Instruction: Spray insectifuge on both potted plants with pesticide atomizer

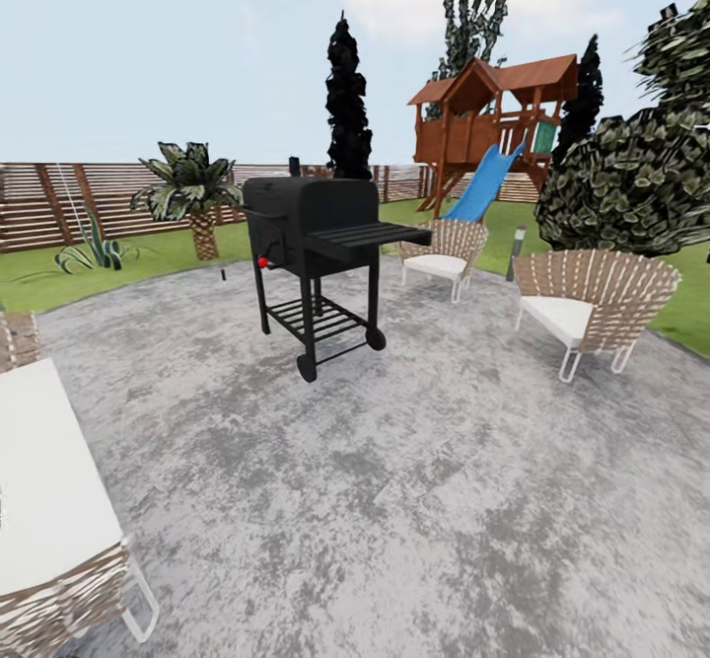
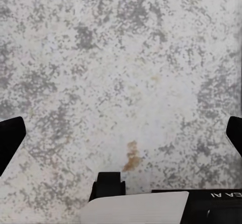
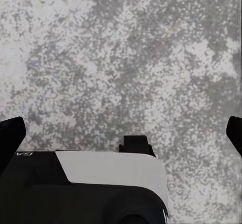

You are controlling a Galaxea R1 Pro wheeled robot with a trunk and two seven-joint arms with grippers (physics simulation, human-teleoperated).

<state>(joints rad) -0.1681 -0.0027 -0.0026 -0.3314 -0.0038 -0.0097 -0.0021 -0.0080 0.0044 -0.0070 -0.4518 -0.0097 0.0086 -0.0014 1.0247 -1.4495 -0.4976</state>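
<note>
Ground: mottled grey stone patio (image 1: 394,500), ringed by green lawn (image 1: 148,258).
Backdrop: brown slatted fence (image 1: 59,199) along the far left; pale sky above.
Grill: black, wheeled (image 1: 316,263), standing mid-patio, side shelf out to the right.
Chairs: two woven ones with white cushions, one just right of the grill (image 1: 444,255), one nearer at right (image 1: 592,308).
Near left: white-topped woven seat (image 1: 49,510) at the edge.
Plants: palm (image 1: 192,194) by the fence; spiky green plant (image 1: 91,252) on the lawn to its left; round bush (image 1: 631,180) far right.
Playhouse: wooden (image 1: 493,115), blue slide, far right.
Left gripper (image 2: 121,138): fingers spread wide over bare patio, holding nothing.
Right gripper (image 3: 121,138): likewise parted, holding nothing.
Atomizer: cannot tell where.
</note>
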